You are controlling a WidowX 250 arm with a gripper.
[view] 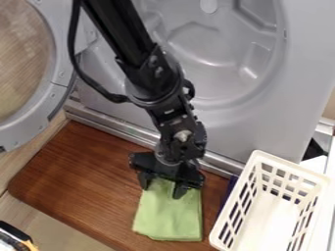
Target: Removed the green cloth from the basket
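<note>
Cloth point(169, 220) lay on counter point(72, 181), outside basket point(291, 165).
The gripper point(161, 191) pointed down at one end of the cloth, its fingers set wide apart.

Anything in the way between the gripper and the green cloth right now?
Nothing visible. The gripper is right at the far edge of the green cloth, its open fingers either side. The white basket stands off to the picture's right, not between them.
</note>
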